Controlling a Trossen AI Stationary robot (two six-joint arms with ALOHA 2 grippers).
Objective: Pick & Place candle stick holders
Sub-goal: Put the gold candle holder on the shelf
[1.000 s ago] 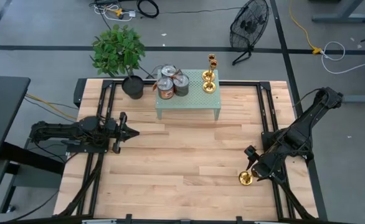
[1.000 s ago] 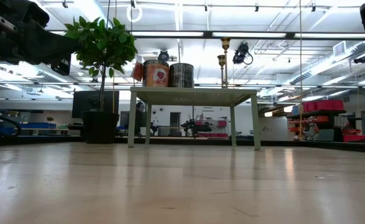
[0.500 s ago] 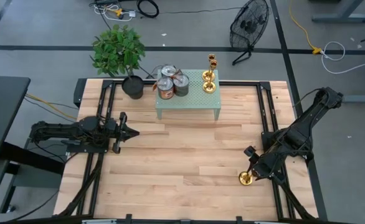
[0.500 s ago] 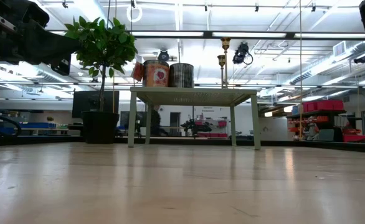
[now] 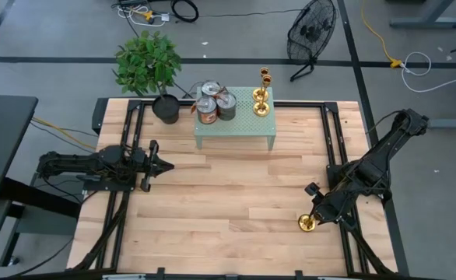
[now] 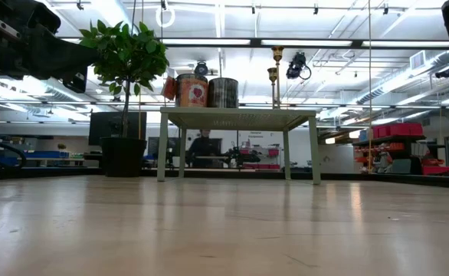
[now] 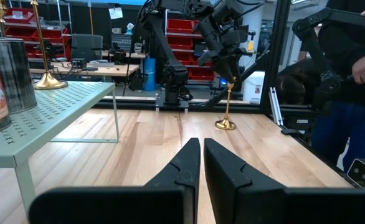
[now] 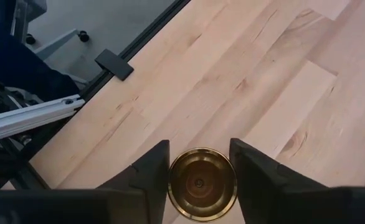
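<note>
Candle stick holders: three, shiny gold w/ round flared base, thin stem and small cup on top. One candle stick holder (image 5: 306, 223) stands upright on the wooden table (image 5: 228, 202), directly under the right gripper (image 5: 316, 210). In the right wrist view its round base (image 8: 202, 182) sits between the two dark fingers (image 8: 150, 171), which are spread no wider than the base. If they touch it, I cannot tell. In the left wrist view the same holder (image 7: 226, 109) stands under that gripper, stem vertical.

The other two holders (image 5: 261, 95) stand far from the right gripper, on the pale green perforated stand (image 5: 236, 124) at the table's back edge, beside three tins (image 5: 215, 103). A potted plant (image 5: 150, 70) is just past the stand's other end.

Left gripper (image 5: 159, 164) hovers over the opposite side of the table, fingers (image 7: 185, 168) almost together w/ only a narrow slit, holding nothing.

Right gripper works near the table's front-right corner, close to the black frame rail (image 5: 345, 233). Btw. the two grippers the wood is bare. A person in dark clothes (image 7: 350, 81) stands beyond the table edge on the right arm's side.
</note>
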